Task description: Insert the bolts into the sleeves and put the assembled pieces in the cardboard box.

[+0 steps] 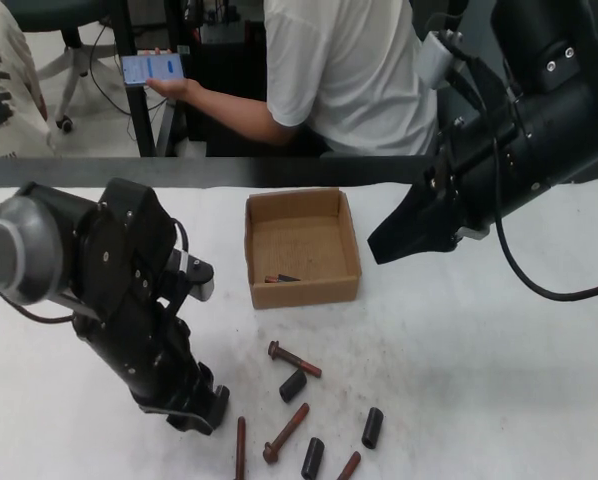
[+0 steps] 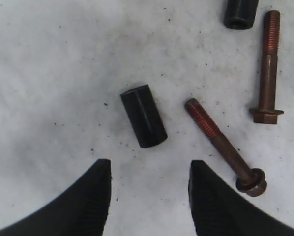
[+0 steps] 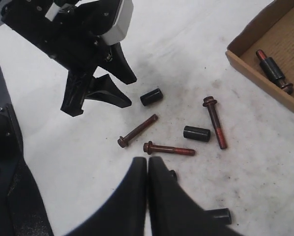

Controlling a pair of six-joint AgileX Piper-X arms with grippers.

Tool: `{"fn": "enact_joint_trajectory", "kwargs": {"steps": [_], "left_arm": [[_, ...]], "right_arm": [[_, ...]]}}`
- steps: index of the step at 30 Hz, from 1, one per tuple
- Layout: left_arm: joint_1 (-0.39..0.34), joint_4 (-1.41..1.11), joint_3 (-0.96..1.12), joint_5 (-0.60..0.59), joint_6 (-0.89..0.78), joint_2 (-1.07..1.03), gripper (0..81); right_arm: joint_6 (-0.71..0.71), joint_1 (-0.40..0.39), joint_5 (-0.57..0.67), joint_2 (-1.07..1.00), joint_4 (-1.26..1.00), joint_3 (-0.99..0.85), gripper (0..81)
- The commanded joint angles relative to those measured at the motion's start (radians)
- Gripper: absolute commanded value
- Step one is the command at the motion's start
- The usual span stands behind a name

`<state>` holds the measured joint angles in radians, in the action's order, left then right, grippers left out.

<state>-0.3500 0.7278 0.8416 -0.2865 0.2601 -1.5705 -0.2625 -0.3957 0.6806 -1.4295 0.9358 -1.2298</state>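
The box (image 1: 304,293) sits mid-bench (image 1: 499,380), toward the back. 1 assembled piece (image 1: 282,278) lies in it, against the front wall. In front of the box, 4 bolts and 4 sleeves lie scattered on the bench. 1 bolt (image 1: 294,359) is nearest the box, with a sleeve (image 1: 293,385) just in front of it. The other bolts (image 1: 285,432) (image 1: 241,447) (image 1: 350,465) and sleeves (image 1: 372,427) (image 1: 312,457) lie farther forward. The left gripper (image 1: 207,410) is left of the scatter. The right gripper (image 1: 381,248) is right of the box.

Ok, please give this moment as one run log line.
left gripper open, near black sleeve | right gripper shut | one assembled piece in cardboard box
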Motion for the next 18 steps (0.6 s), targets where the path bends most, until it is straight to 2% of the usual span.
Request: {"fn": "enact_joint_trajectory", "kwargs": {"steps": [1,11,18], "left_arm": [[-0.006,-0.034,0.008,0.016,0.002,0.001,46.4],[-0.006,-0.050,0.008,0.016,0.001,-0.003,46.4],[-0.041,-0.042,0.008,0.016,0.001,-0.062,46.4]], "right_arm": [[0.001,-0.002,0.027,0.012,-0.004,0.000,0.8],[0.009,-0.002,0.060,0.012,-0.004,0.000,0.8],[0.009,-0.002,0.060,0.012,-0.004,0.000,0.8]]}}
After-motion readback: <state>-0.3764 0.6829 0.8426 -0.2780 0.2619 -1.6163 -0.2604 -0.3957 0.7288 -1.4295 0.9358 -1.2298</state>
